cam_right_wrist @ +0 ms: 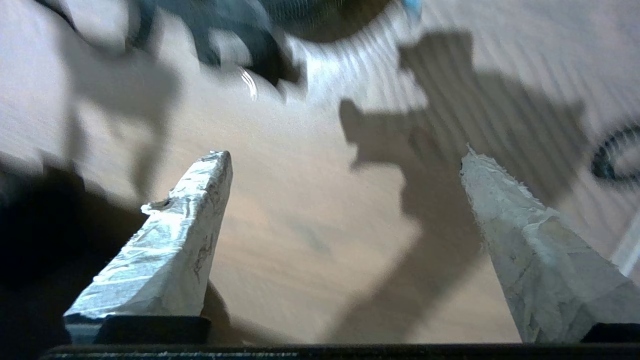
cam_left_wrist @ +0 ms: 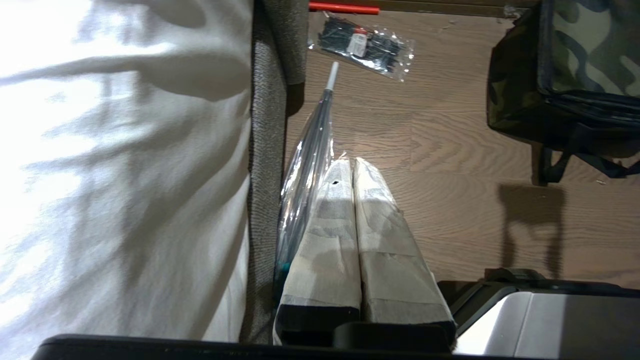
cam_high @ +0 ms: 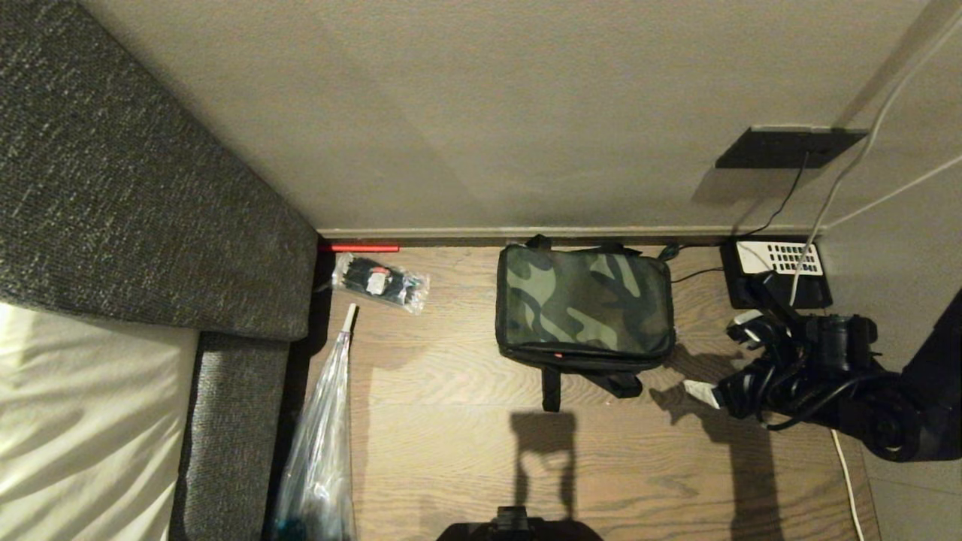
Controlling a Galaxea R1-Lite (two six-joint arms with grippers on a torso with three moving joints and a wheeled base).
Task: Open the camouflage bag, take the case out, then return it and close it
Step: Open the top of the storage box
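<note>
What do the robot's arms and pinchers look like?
The right arm is black with round joints and looping black cables. Its right gripper has long tapered fingers wrapped in crinkly whitish tape. The left gripper has the same pale wrapped fingers on a black base.

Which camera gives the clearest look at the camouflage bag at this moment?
The head view: the camouflage bag lies whole on the wooden floor, lid closed, straps visible. The left wrist view catches only one end of it at the picture's edge. The right wrist view shows nothing recognisable of it.
</note>
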